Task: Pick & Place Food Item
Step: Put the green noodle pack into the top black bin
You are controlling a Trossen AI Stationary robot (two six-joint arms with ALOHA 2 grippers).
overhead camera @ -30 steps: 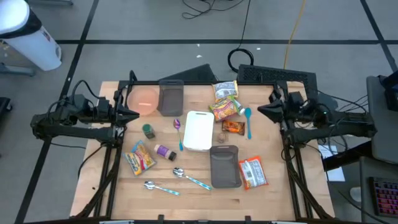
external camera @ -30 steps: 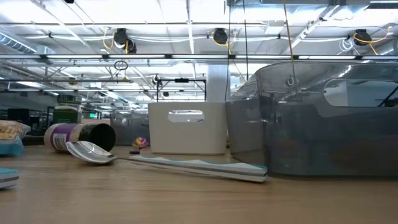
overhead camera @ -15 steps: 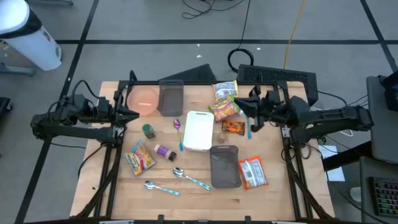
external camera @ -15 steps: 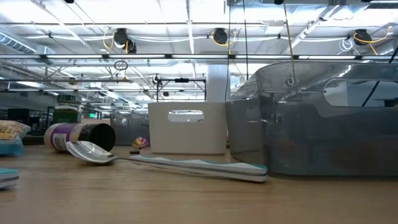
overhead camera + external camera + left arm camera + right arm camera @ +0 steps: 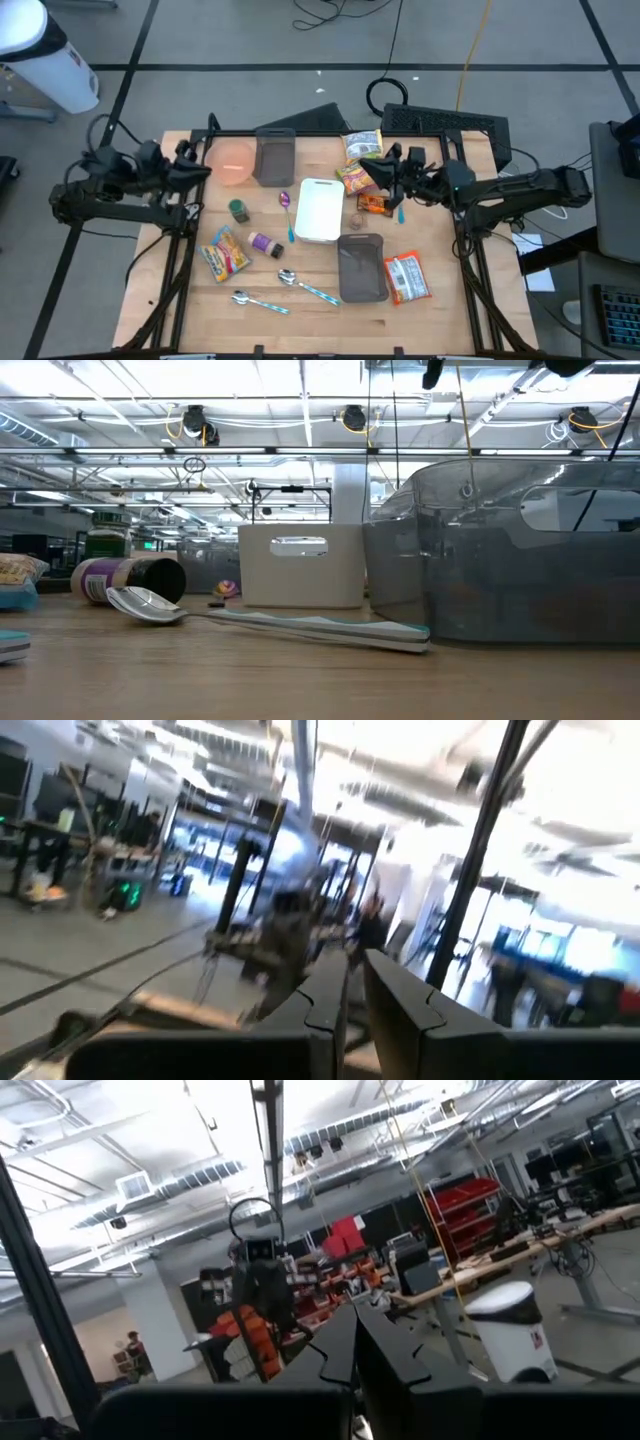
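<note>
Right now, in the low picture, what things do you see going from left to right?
Snack bag → purple can → spoon → white box → clear container.

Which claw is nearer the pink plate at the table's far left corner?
Left. The left claw hovers right at the pink plate, at its outer edge. The right claw is across the table, over the snack packets, with a gray container between.

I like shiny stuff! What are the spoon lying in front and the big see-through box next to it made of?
The spoon has a mirror-bright bowl, so probably polished metal; its striped handle looks like matte plastic. The box looks like smoky clear plastic: you can see ceiling lights through its glossy, rounded walls. It might be glass, but plastic seems likelier.
</note>
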